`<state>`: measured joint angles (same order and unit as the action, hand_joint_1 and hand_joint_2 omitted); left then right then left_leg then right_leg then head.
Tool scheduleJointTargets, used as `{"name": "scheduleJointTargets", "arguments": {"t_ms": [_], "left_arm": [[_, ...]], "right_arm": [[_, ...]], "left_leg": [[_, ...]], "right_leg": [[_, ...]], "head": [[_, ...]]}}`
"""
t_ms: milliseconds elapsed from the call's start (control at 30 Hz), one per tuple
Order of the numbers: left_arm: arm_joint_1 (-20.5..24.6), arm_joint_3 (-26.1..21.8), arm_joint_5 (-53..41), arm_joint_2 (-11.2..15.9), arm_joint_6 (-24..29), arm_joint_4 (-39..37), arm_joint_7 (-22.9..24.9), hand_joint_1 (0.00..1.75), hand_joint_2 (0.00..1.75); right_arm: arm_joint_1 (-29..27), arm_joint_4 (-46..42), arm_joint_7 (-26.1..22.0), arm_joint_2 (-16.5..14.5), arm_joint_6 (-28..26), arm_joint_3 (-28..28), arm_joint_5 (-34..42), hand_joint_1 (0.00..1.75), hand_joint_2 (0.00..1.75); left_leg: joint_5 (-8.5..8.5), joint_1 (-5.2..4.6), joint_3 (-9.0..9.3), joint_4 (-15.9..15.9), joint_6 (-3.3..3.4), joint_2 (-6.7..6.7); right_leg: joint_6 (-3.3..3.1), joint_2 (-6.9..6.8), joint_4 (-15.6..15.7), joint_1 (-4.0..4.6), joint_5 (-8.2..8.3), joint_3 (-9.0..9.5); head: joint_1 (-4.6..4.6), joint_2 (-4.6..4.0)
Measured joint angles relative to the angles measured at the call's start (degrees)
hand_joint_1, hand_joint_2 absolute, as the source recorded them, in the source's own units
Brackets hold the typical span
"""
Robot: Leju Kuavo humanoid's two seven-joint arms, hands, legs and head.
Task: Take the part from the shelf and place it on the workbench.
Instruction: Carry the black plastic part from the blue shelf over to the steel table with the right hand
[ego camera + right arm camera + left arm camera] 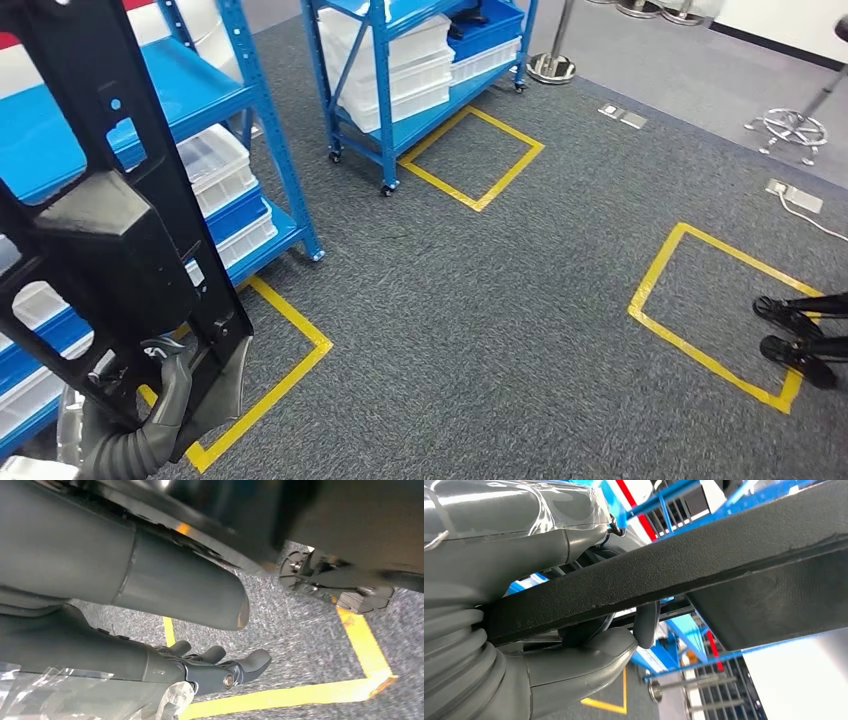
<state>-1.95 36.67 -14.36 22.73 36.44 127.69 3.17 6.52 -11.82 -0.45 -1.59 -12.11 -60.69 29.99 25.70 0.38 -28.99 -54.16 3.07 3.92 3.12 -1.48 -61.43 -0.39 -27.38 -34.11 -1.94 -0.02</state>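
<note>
Looking down from the head, I see my left hand gripping the black part beside the blue shelf, while the right wrist shows my right hand, fingers extended, holding nothing above the carpet.

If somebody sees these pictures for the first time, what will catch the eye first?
First the big black part, standing tall at the near left, gripped at its lower end by the left hand. Behind it stand blue shelves with clear bins. On the grey carpet lie yellow tape squares.

Yellow floor squares, clear bins
</note>
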Motion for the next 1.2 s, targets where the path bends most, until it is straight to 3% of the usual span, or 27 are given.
{"name": "scheduleJointTargets", "arguments": {"t_ms": [33, 100, 167, 233, 333, 367, 400, 467, 533, 600, 667, 733, 800, 867, 900, 933, 967, 1033, 1067, 1100, 1167, 1200], "left_arm": [[0.1, 0.2, 0.1, -0.1, 0.0, 0.0, 0.0, 1.75, 1.75], [0.5, 0.5, 0.1, -0.3, -0.1, 0.0, 0.0, 1.75, 1.75], [0.7, 0.8, 0.2, -0.4, -0.1, 0.0, 0.0, 1.75, 1.75], [0.9, 1.0, 0.2, -0.4, -0.1, 0.0, 0.0, 1.75, 1.75], [0.8, 1.2, 0.2, -0.4, -0.1, 0.0, 0.0, 1.75, 1.75], [0.8, 1.3, 0.2, -0.4, -0.1, 0.0, 0.0, 1.75, 1.75], [0.8, 1.4, 0.2, -0.4, -0.1, 0.0, 0.0, 1.75, 1.75], [0.9, 1.5, 0.2, -0.4, -0.1, 0.0, 0.0, 1.75, 1.75], [0.9, 1.6, 0.2, -0.4, -0.1, 0.0, -0.1, 1.75, 1.75], [1.2, 1.8, 0.1, -0.4, -0.3, 0.0, -0.1, 1.75, 1.75], [1.6, 2.0, 0.1, -0.5, -0.7, 0.0, -0.1, 1.75, 1.75], [2.2, 2.2, 0.1, -0.8, -1.0, 0.0, -0.3, 1.75, 1.75], [2.8, 2.4, 0.5, -1.5, -1.5, -0.3, -1.0, 1.75, 1.75], [3.8, 2.8, 1.6, -2.8, -2.3, -1.5, -2.3, 1.75, 1.75], [4.6, 3.1, 2.2, -3.6, -2.8, -2.5, -3.0, 1.75, 1.75], [5.3, 3.4, 2.6, -4.3, -3.3, -3.5, -3.7, 1.75, 1.75], [6.0, 3.6, 3.0, -5.1, -3.8, -4.4, -4.3, 1.75, 1.75], [7.2, 4.0, 3.4, -6.4, -4.3, -6.0, -5.0, 1.75, 1.75], [7.6, 4.1, 3.6, -6.9, -4.5, -6.6, -5.2, 1.75, 1.75], [7.8, 4.2, 3.7, -7.2, -4.6, -7.1, -5.3, 1.75, 1.75], [8.0, 4.4, 3.7, -7.7, -4.7, -7.7, -5.4, 1.75, 1.75], [8.0, 4.6, 3.8, -8.0, -4.7, -8.0, -5.5, 1.75, 1.75]], "right_arm": [[0.1, 0.0, 0.0, 0.0, 0.0, 0.0, 0.0, 0.00, 0.00], [0.2, 0.0, 0.1, 0.0, 0.0, -0.1, 0.0, 0.00, 0.00], [0.2, 0.0, 0.2, 0.1, 0.0, -0.1, 0.0, 0.00, 0.00], [0.2, 0.0, 0.3, 0.1, 0.0, -0.1, 0.0, 0.00, 0.00], [0.2, 0.0, 0.6, 0.1, 0.1, -0.1, 0.1, 0.00, 0.00], [0.2, 0.0, 0.6, 0.1, 0.1, -0.1, 0.1, 0.00, 0.00], [0.2, 0.0, 0.6, 0.1, 0.1, -0.1, 0.1, 0.00, 0.00], [0.1, 0.0, 0.6, 0.0, 0.1, -0.1, 0.3, 0.00, 0.00], [0.2, 0.0, 0.5, -0.1, 0.1, -0.1, 0.4, 0.00, 0.00], [0.2, 0.0, 0.4, -0.1, 0.1, -0.1, 0.6, 0.00, 0.00], [0.0, 0.0, 0.2, -0.1, 0.1, -0.1, 0.7, 0.00, 0.00], [-0.1, 0.0, 0.2, 0.0, 0.1, -0.1, 1.2, 0.00, 0.00], [0.0, 0.0, 0.0, 0.2, 0.1, -0.1, 2.1, 0.00, 0.00], [0.0, 0.0, -0.4, 0.5, 0.4, 0.1, 3.3, 0.00, 0.00], [0.0, 0.0, -0.5, 0.8, 0.6, 0.2, 3.9, 0.00, 0.00], [0.0, 0.0, -0.6, 1.0, 0.7, 0.4, 4.3, 0.00, 0.00], [0.0, 0.0, -0.7, 1.2, 0.9, 0.5, 4.7, 0.00, 0.00], [0.1, 0.0, -0.5, 1.4, 1.0, 0.7, 5.0, 0.00, 0.00], [0.2, 0.0, -0.4, 1.5, 1.0, 0.8, 5.1, 0.00, 0.00], [0.2, 0.0, -0.3, 1.5, 1.0, 0.9, 5.1, 0.00, 0.00], [0.1, 0.0, -0.1, 1.6, 1.0, 1.2, 5.2, 0.00, 0.00], [0.0, 0.0, 0.0, 1.7, 0.9, 1.3, 5.2, 0.00, 0.00]], "left_leg": [[0.08, -0.18, 0.01, -0.1, -0.17, 0.52], [0.18, -0.54, -0.02, -0.1, -0.63, 1.61], [0.35, -0.47, 0.00, -0.2, -1.18, 2.49], [2.06, -0.18, -0.72, -2.3, -1.80, 0.99], [7.63, 0.09, -5.45, -13.2, -2.43, -2.43], [8.51, 0.11, -6.79, -16.2, -2.54, -2.77], [8.33, 0.12, -7.24, -17.2, -2.60, -2.95], [5.07, 0.20, -4.98, -12.5, -2.48, -3.66], [1.51, 0.30, -1.26, -4.3, -2.07, -6.08], [0.35, 0.14, 0.27, -0.4, -1.64, -7.66], [-0.05, -0.01, 0.38, 0.3, -1.06, -6.89], [-0.72, 0.12, 0.61, 1.1, -0.23, -5.75], [-1.05, 0.22, 0.68, 1.5, 0.36, -4.33], [-1.06, 0.25, 0.54, 1.5, 0.49, -2.86], [-1.06, 0.32, 0.50, 1.5, 0.40, -2.15], [-1.02, 0.45, 0.51, 1.5, 0.24, -1.48], [-0.91, 0.65, 0.58, 1.4, -0.07, -0.81], [-0.33, 0.84, 0.63, 0.8, -1.15, 0.43], [0.02, 0.85, 0.62, 0.4, -1.78, 1.02], [0.27, 0.83, 0.64, 0.2, -2.30, 1.57], [0.37, 1.15, 0.87, 0.3, -3.03, 2.77], [0.64, 1.44, 0.98, 0.2, -3.27, 2.61]], "right_leg": [[-0.28, -1.02, 3.6, 0.20, 1.03, 1.93], [-0.88, -1.88, 6.7, 0.57, 1.58, 3.26], [-1.57, -0.64, 7.0, 0.56, 1.93, 2.96], [-2.24, 0.49, 7.2, 0.31, 2.35, 2.87], [-2.86, 2.20, 7.3, 0.15, 2.75, 2.58], [-2.93, 2.91, 7.3, 0.15, 2.84, 2.50], [-2.94, 3.62, 7.3, 0.13, 2.90, 2.46], [-2.77, 5.17, 7.2, 0.07, 3.07, 2.51], [-2.42, 6.54, 7.1, 0.07, 3.24, 2.41], [-1.87, 7.60, 7.1, 0.08, 3.52, 1.97], [-1.21, 8.45, 7.2, -0.06, 3.88, 1.59], [-0.71, 6.80, 5.9, -0.09, 2.95, 0.83], [-0.24, 3.81, -0.3, -0.15, -0.55, -2.03], [0.41, 2.62, -8.1, -0.60, -3.82, -5.68], [0.77, 2.38, -9.8, -0.94, -4.10, -6.47], [1.15, 2.15, -9.3, -1.30, -3.38, -6.13], [1.59, 1.67, -6.5, -1.71, -1.82, -4.55], [2.57, -0.83, 1.6, -2.30, 1.35, -0.14], [2.55, -1.72, 4.4, -2.38, 2.25, 1.30], [2.24, -2.14, 5.7, -2.23, 2.51, 1.83], [0.89, -0.82, 5.9, -1.68, 2.55, 1.33], [0.41, -0.16, 5.9, -1.49, 2.63, 1.17]], "head": [[0.02, 0.00], [0.10, 0.00], [0.16, 0.00], [0.21, 0.00], [0.37, 0.00], [0.39, 0.00], [0.39, 0.00], [0.40, 0.00], [0.43, 0.00], [0.40, 0.00], [0.29, 0.00], [0.20, 0.00], [0.10, 0.00], [0.02, 0.00], [0.01, 0.00], [-0.01, 0.00], [-0.01, 0.00], [-0.07, 0.00], [0.00, 0.00], [0.09, 0.00], [0.34, 0.00], [0.37, 0.00]]}}
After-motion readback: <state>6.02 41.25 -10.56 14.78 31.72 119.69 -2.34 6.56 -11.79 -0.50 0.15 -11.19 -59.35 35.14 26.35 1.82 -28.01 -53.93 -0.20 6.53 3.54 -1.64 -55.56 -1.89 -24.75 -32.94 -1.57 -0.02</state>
